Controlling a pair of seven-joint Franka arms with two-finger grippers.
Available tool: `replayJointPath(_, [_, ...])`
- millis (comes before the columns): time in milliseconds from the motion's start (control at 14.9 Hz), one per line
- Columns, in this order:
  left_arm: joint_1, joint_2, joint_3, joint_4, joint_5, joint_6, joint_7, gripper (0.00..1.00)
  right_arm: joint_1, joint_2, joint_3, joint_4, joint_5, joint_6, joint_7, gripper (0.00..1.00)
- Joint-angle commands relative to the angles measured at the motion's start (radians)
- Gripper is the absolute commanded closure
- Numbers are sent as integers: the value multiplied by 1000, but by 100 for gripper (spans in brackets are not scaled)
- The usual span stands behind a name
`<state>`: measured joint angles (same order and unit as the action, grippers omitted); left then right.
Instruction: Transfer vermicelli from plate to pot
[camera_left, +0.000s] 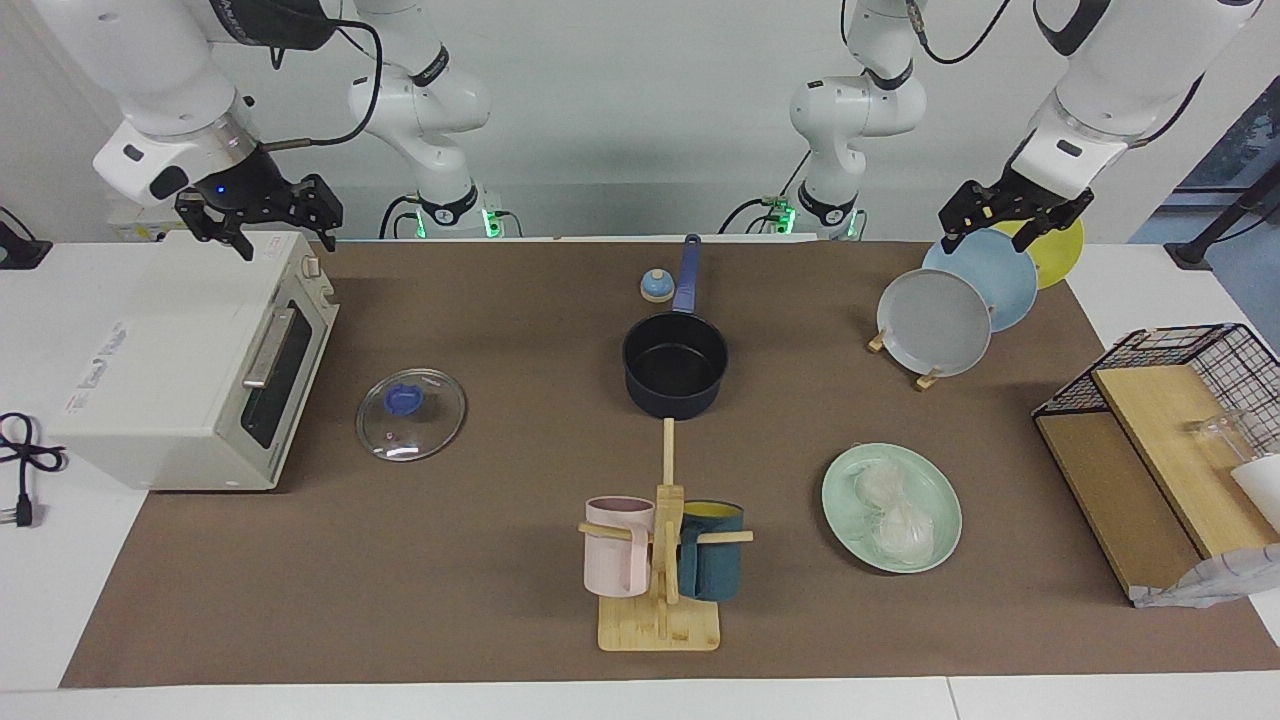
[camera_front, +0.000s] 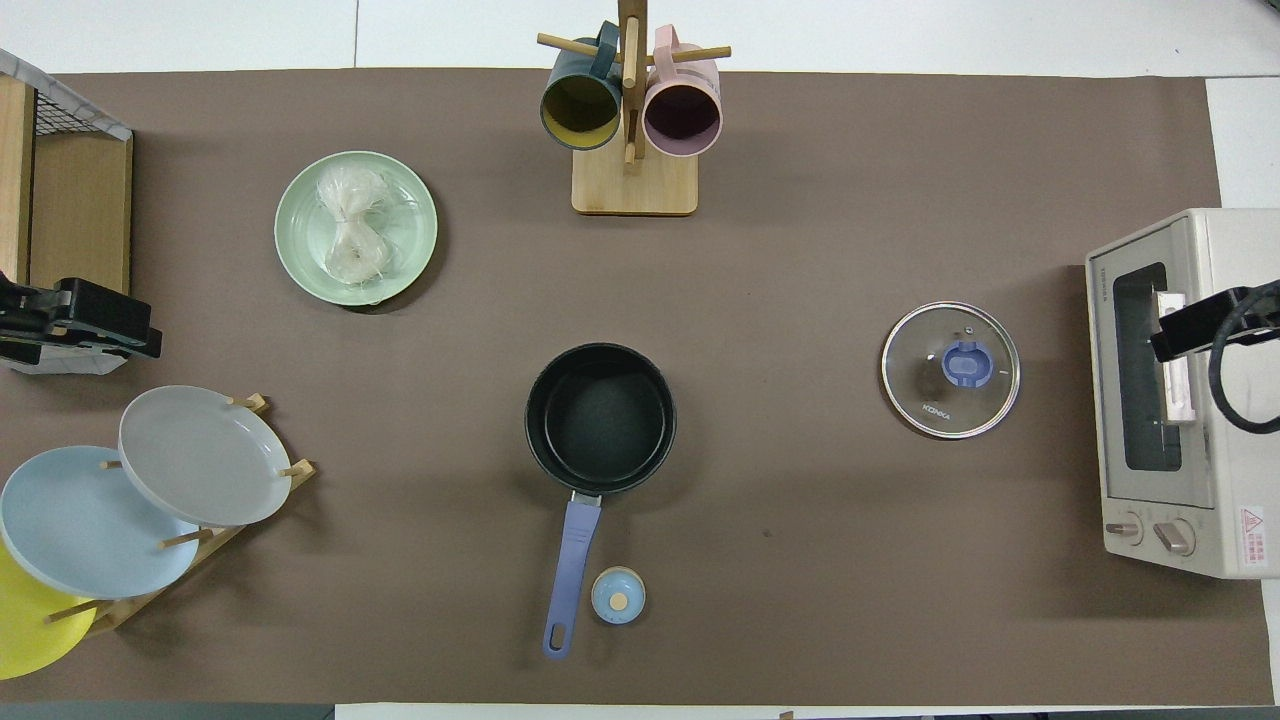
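Note:
The vermicelli (camera_left: 893, 508) lies as two joined white nests on the mint-green plate (camera_left: 838, 487), toward the left arm's end of the table; both also show in the overhead view, vermicelli (camera_front: 352, 228) on plate (camera_front: 295, 215). The dark navy pot (camera_left: 675, 365) stands empty at mid-table, its blue handle (camera_front: 570, 570) pointing toward the robots. It is nearer to the robots than the plate. My left gripper (camera_left: 1012, 222) hangs open and empty over the plate rack. My right gripper (camera_left: 262, 222) hangs open and empty over the toaster oven. Both arms wait.
A glass lid with a blue knob (camera_left: 411, 414) lies between the pot and the toaster oven (camera_left: 190, 370). A mug tree (camera_left: 663, 560) with two mugs stands farther from the robots than the pot. A plate rack (camera_left: 945, 320), a small blue bell (camera_left: 656, 286) and a wire shelf (camera_left: 1170, 440) are also there.

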<state>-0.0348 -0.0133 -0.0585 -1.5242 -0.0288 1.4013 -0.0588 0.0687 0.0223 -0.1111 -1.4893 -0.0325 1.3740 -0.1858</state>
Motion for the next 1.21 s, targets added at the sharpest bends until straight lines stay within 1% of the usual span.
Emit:
replayJointPath(0, [-1, 10, 9, 22, 13, -4, 52, 0, -1, -19, -1, -20, 13, 19, 14, 0])
replayJointPath(469, [-7, 13, 9, 26, 13, 1, 48, 0, 0, -18, 1, -20, 14, 36, 14, 0])
replayJointPath(804, [-10, 12, 8, 15, 12, 37, 43, 0, -1, -19, 1, -29, 14, 46, 14, 0])
replayJointPath(1005, [-14, 22, 8, 1, 0, 77, 40, 0, 5, -28, 2, -71, 17, 115, 12, 0])
replayJointPath(1072, [-14, 29, 8, -11, -2, 93, 39, 0, 6, -47, 2, -104, 17, 146, 12, 0])
replayJointPath(1139, [-16, 50, 8, -20, -2, 117, 39, 0, 10, -60, 2, -145, 17, 184, 11, 0])
